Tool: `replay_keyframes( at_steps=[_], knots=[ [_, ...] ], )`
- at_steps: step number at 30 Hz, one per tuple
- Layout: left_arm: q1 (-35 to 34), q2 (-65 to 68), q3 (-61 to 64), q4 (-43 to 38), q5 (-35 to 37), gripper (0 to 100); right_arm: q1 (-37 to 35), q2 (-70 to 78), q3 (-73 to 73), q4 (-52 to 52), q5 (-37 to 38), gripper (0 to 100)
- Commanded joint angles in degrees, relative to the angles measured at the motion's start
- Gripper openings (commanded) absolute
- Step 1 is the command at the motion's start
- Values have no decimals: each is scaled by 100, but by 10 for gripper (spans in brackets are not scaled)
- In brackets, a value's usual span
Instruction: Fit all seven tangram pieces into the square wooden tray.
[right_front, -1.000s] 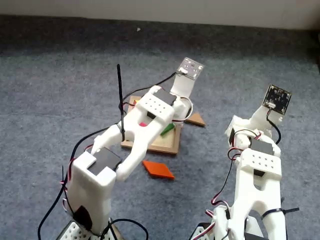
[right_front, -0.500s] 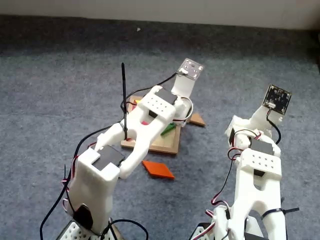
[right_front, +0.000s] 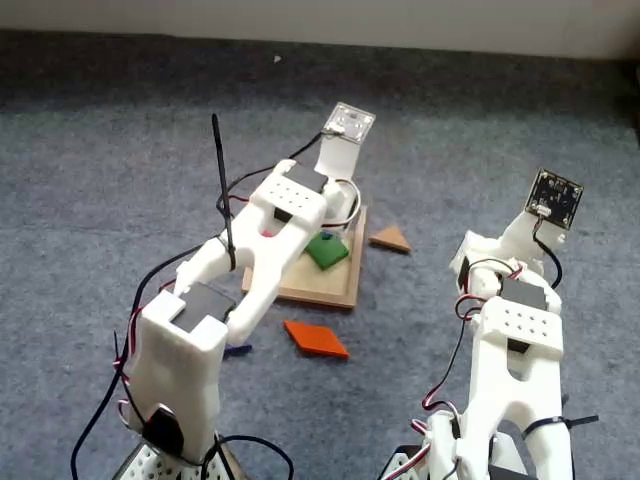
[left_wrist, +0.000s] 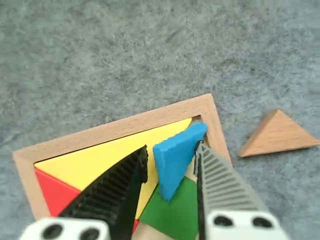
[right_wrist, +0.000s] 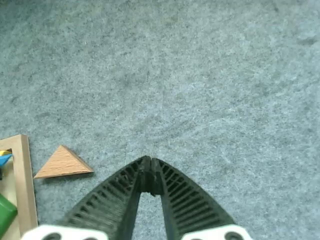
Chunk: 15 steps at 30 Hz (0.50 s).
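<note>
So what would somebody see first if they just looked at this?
Most likely the bright blue piece, tipped up on edge at the left gripper, over a corner of the wooden tray where a yellow piece, a red piece and a green piece lie flat. Then two pieces out on the grey carpet: an orange parallelogram on the tray's side toward the arm bases, and a wooden triangle beside the tray.

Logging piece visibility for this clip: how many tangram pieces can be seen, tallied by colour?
yellow piece: 1
red piece: 1
blue piece: 1
green piece: 1
orange piece: 1
plain wood triangle: 1
dark blue piece: 1 (partly hidden)
Total: 7 seen
</note>
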Motion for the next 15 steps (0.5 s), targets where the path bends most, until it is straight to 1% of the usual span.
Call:
replay_keyframes(
  at_steps=[1,6,15],
  knots=[
    [-66,-84,-312,149,53,171,66,-189,-66,-127,-18,13],
    [-66,-374,-259,237,53,171,66,-189,-75,-127,-18,13],
    [-391,-602,-259,360,53,171,66,-189,-75,-127,-18,13]
  ],
)
